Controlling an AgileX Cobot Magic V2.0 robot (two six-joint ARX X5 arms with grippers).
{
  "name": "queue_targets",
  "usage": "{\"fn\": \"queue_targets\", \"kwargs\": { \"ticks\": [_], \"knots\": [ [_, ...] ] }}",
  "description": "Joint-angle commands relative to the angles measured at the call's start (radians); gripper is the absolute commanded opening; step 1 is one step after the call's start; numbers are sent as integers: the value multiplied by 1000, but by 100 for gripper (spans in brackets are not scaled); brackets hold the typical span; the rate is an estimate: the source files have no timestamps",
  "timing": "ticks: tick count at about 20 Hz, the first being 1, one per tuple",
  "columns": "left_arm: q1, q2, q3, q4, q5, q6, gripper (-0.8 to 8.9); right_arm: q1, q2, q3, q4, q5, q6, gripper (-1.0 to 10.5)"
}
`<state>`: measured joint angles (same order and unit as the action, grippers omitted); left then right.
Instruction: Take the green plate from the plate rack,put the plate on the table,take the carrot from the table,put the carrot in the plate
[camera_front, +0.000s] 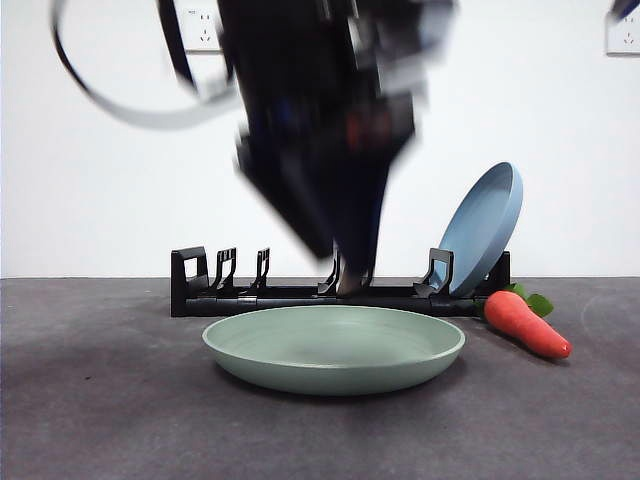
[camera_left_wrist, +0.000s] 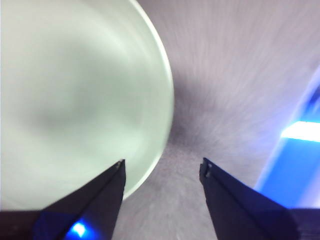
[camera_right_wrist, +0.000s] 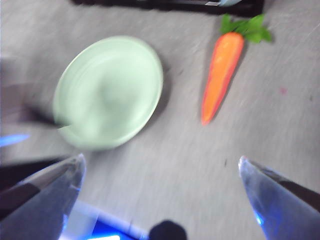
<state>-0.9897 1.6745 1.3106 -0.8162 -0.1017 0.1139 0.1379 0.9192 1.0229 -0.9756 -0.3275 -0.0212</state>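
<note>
The green plate (camera_front: 335, 350) lies flat on the table (camera_front: 100, 410), in front of the plate rack (camera_front: 300, 297). A dark, blurred arm hangs over the plate's far side; it is my left arm, and my left gripper (camera_left_wrist: 162, 167) is open and holds nothing, with the green plate (camera_left_wrist: 75, 100) close beside one jaw. The carrot (camera_front: 525, 325) lies on the table to the right of the plate, leaves toward the rack. My right gripper (camera_right_wrist: 161, 160) is open and high above the table, looking down on the green plate (camera_right_wrist: 107, 92) and the carrot (camera_right_wrist: 222, 75).
A blue plate (camera_front: 482, 228) leans in the right end of the rack. The rack's other slots hold nothing. A white wall with sockets stands behind. A loose cable loops at the top left of the front view.
</note>
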Motion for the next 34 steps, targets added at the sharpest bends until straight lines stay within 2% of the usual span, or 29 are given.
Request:
{"fn": "queue_targets", "kwargs": {
  "ticks": [1, 5, 9, 17, 19, 22, 25, 28, 30, 32, 34],
  "knots": [
    [-3, -143, 16, -1, 2, -82, 256, 3, 115, 1, 89, 30, 28, 689],
    [-3, -384, 37, 4, 2, -161, 256, 3, 364, 1, 292, 63, 51, 689],
    [-3, -550, 37, 6, 0, -183, 256, 17, 585, 1, 469, 123, 58, 689],
    [-3, -620, 37, -23, 0, -201, 256, 79, 824, 1, 718, 257, 58, 671],
    [-3, -620, 37, -24, 0, -213, 256, 86, 855, 1, 752, 264, 58, 581],
    [-3, -620, 37, -27, 0, -225, 256, 94, 878, 1, 775, 312, 69, 511],
    [-3, -620, 37, -31, 0, -224, 256, 94, 881, 1, 787, 308, 75, 172],
    [-3, -620, 37, -31, -1, -225, 256, 92, 881, 1, 788, 304, 127, 149],
    [-3, -620, 37, -30, -1, -227, 256, 92, 881, 1, 787, 304, 134, 130],
    [-3, -620, 37, -30, -1, -226, 256, 92, 881, 1, 785, 304, 134, -13],
    [-3, -620, 37, -31, -1, -227, 256, 92, 881, 1, 781, 304, 134, -12]
  ]
}}
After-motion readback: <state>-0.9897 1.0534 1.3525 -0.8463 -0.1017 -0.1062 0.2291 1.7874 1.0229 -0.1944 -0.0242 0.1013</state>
